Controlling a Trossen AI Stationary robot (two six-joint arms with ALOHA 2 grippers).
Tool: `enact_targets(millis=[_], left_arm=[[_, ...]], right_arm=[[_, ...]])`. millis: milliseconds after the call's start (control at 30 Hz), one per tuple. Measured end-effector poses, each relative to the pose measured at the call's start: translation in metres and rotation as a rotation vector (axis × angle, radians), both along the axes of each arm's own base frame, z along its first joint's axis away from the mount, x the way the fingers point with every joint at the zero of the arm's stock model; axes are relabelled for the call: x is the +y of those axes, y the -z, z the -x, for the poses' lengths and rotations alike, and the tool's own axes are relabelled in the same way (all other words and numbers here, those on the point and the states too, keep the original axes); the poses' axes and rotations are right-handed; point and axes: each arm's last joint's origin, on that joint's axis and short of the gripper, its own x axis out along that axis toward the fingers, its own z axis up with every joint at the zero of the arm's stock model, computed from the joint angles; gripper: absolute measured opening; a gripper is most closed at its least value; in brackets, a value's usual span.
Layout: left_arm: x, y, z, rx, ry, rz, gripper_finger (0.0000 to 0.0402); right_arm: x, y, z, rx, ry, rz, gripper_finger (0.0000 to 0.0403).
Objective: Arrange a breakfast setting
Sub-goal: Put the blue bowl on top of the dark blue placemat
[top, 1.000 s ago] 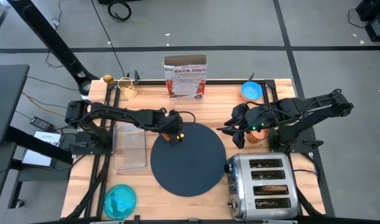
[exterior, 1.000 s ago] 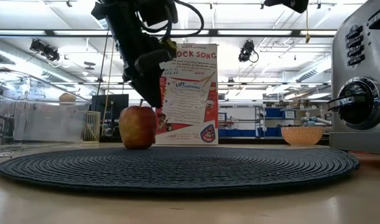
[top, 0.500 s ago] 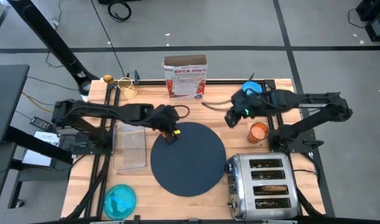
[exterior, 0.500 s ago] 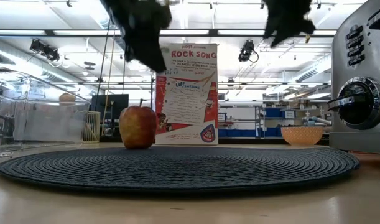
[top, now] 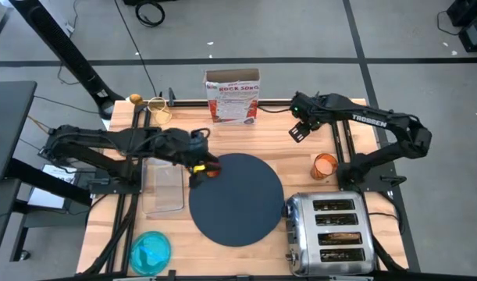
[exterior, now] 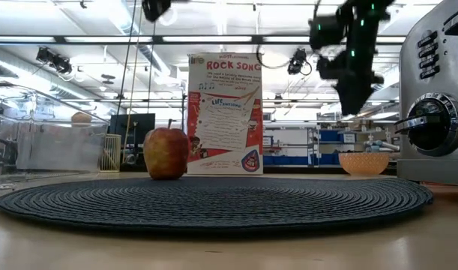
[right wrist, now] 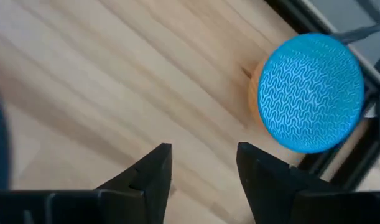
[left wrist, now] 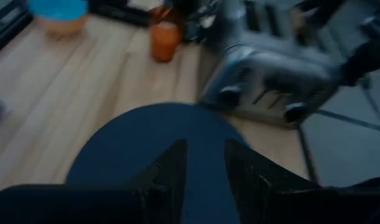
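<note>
The red-orange apple (exterior: 166, 152) stands on the far-left part of the dark-grey round mat (top: 236, 204). My left gripper (top: 197, 160) hangs open just left of the apple, above it, touching nothing; its wrist view (left wrist: 205, 152) looks across the mat. My right gripper (top: 300, 129) is open and empty in the air beside the small blue bowl (right wrist: 311, 93), which stands at the far right on the table. The orange cup (top: 325, 165) stands right of the mat. The teal plate (top: 151, 251) lies at the near left. A brown slice (top: 341, 234) shows in a toaster slot.
The chrome toaster (top: 329, 234) stands at the near right, close to the mat's edge. A clear tray (top: 164, 183) lies left of the mat. A cereal box (top: 233, 96) stands upright at the far edge. Small gold items (top: 148, 105) sit at the far left.
My left gripper has risen off the apple and drawn back toward the table's left; the apple stays upright on the mat. My right gripper has gone from beside the orange cup down and toward the far edge, near the blue bowl; the cup stays where it was.
</note>
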Motion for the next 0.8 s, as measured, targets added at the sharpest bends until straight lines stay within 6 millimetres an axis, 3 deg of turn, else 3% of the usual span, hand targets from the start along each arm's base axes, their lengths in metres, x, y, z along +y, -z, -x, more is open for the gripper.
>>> enact_targets(millis=[133, 367, 533, 800], left_arm=[[-0.014, -0.008, 0.002, -0.068, 0.044, 0.029, 0.0115], [-0.026, -0.012, 0.001, -0.114, 0.068, 0.071, 0.0114], [-0.026, -0.012, 0.001, -0.114, 0.046, 0.100, 0.0114], [-0.026, -0.013, 0.000, -0.129, 0.047, 0.104, 0.0114]], right_arm=[[-0.021, 0.025, 0.008, -0.016, 0.031, -0.014, 0.0218], [-0.047, 0.061, 0.018, 0.167, 0.040, -0.026, 0.0257], [-0.040, 0.069, 0.016, 0.223, 0.025, 0.003, 0.0250], [-0.039, 0.085, 0.011, 0.158, 0.142, 0.158, 0.0229]])
